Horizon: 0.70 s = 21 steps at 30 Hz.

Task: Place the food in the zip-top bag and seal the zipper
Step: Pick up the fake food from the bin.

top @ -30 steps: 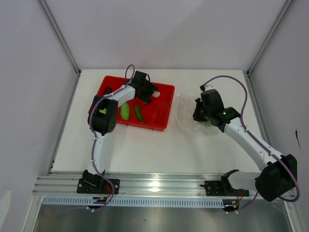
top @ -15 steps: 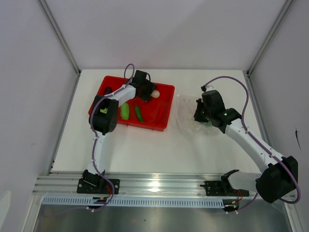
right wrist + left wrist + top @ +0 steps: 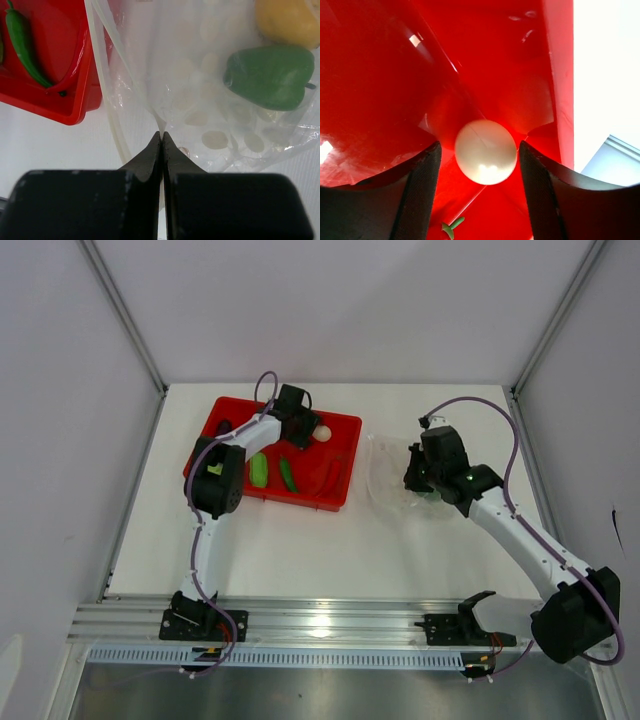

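Left wrist view showed the left gripper (image 3: 479, 148) with its fingers apart, flanking the white ball (image 3: 485, 158) on the floor of the red tray (image 3: 380, 75). Contact on either side could not be confirmed. Right wrist view showed the right gripper (image 3: 161, 134) pressed together, clamped on a fold of the zip-top bag (image 3: 190, 90). Inside the bag, the green bell pepper (image 3: 270, 75) lay at 2 o'clock from the tips. The yellow lemon (image 3: 287, 20), at 1 o'clock, was cut off by the frame edge. Along the bag's edge the zipper could not be made out.
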{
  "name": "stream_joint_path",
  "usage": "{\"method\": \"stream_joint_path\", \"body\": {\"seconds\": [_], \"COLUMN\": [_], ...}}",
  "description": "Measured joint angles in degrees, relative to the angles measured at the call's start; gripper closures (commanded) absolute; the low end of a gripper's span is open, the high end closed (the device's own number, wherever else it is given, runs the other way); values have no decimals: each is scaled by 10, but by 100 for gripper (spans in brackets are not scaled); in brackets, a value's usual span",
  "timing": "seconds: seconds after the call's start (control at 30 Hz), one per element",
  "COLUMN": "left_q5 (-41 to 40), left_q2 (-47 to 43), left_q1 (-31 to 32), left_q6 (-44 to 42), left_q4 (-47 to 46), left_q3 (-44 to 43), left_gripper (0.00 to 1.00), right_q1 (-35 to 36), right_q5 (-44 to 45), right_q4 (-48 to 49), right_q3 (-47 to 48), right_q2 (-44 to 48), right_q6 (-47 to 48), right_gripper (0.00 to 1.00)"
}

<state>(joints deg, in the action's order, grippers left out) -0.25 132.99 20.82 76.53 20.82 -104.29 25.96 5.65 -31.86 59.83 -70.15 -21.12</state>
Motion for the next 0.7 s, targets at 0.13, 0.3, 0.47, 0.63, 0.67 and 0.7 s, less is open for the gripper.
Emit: {"method": "stream_joint_path", "body": {"seconds": [0.13,0.3,0.47,0.63,0.67,0.7], "left_q5": [-5,-7,-6,7,10,11], "left_q2": [0,0,0,2,2,2], "left_q1": [0,0,0,0,0,1], "left_q6": [0,-1,-3,-9,-11,-13], "left_q4": [5,7,7,4,3,3], "left_q3": [0,-1,-1,-3,-3,-4], "left_gripper": [45,46,42,33,33,32], "right_q1": [-1,-2,-2,-2,-2,-2], "right_q5": [3,5,5,5,5,5], "right_q4": [0,0,0,0,0,0], "right_q3": [0,-1,-5,-7,-7,-7], "right_q2": [8,13,13,13,14,14], "right_q6": [1,2,2,2,2,2], "right_gripper": [100,100,100,100,100,100]}}
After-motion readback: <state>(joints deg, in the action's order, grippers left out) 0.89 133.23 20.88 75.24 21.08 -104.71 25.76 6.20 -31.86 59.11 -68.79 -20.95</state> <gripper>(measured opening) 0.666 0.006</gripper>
